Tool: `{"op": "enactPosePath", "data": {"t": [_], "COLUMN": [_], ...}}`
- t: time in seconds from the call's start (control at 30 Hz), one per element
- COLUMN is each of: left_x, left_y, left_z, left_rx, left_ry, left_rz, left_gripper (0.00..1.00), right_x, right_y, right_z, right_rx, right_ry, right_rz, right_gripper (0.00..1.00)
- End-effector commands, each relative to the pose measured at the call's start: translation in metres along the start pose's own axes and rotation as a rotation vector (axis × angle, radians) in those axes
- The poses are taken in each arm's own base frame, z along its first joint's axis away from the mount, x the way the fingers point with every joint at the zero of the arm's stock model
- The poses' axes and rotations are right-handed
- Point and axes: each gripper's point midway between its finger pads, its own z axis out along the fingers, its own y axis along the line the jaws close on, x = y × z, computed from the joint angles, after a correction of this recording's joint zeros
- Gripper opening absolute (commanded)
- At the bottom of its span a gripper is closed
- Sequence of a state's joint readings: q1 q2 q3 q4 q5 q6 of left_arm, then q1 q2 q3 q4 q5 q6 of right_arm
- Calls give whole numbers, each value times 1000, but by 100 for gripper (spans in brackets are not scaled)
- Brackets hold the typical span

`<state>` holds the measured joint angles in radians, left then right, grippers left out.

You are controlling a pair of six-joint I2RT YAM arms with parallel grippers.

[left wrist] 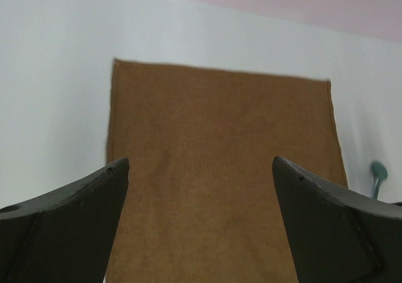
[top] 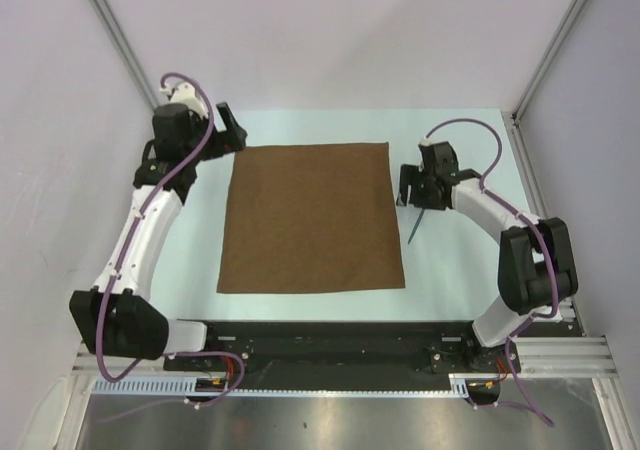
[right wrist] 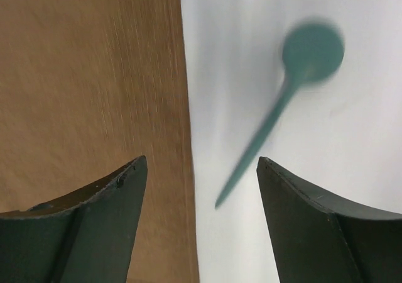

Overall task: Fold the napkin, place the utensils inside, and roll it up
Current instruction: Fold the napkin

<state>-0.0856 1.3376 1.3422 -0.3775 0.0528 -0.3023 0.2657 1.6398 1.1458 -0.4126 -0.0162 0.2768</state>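
Observation:
The dark-brown napkin [top: 312, 217] lies flat and unfolded as a square in the middle of the table. It fills the left wrist view [left wrist: 220, 170] and the left part of the right wrist view [right wrist: 88, 94]. A teal spoon [top: 416, 225] lies on the table just right of the napkin; the right wrist view shows it blurred [right wrist: 276, 113]. My left gripper [top: 232, 130] is open and empty at the napkin's far left corner. My right gripper [top: 415, 185] is open and empty above the napkin's right edge and the spoon.
The pale table top [top: 450, 260] has grey walls at the back and sides. A black rail [top: 330, 335] runs along the near edge by the arm bases.

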Motion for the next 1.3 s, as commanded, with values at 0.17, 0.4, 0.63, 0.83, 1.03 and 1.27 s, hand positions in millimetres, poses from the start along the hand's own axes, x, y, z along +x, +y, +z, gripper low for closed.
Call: {"op": "enactPosePath", "data": {"t": [0.17,0.4,0.63,0.83,1.03,1.27], "left_x": [97,246,337,401,422,446], "left_y": [-158,-281,-340,-343,-345,-326], "left_z": [-33,-80,-103,-96,-83,-65], "left_rx": [407,745,894,838,808,685], "left_ry": [116,319,481,620,635,668], "left_rz": [277,335,376,436,462,533], "left_gripper": [100,89,59,53,49,47], "right_x": [20,-2,-21,-20,-18,-20], "right_y": [-15,-59,-98,-103,-104,-103], "right_z": [-57,-94,-142,-154,-155,-156], "right_rx": [36,73,70,59,50,38], "right_ry": [-80,-204,-343,-371,-369,-373], "right_rz": [160,320,427,433,430,429], "right_gripper": [74,75,75,75,76,76]}}
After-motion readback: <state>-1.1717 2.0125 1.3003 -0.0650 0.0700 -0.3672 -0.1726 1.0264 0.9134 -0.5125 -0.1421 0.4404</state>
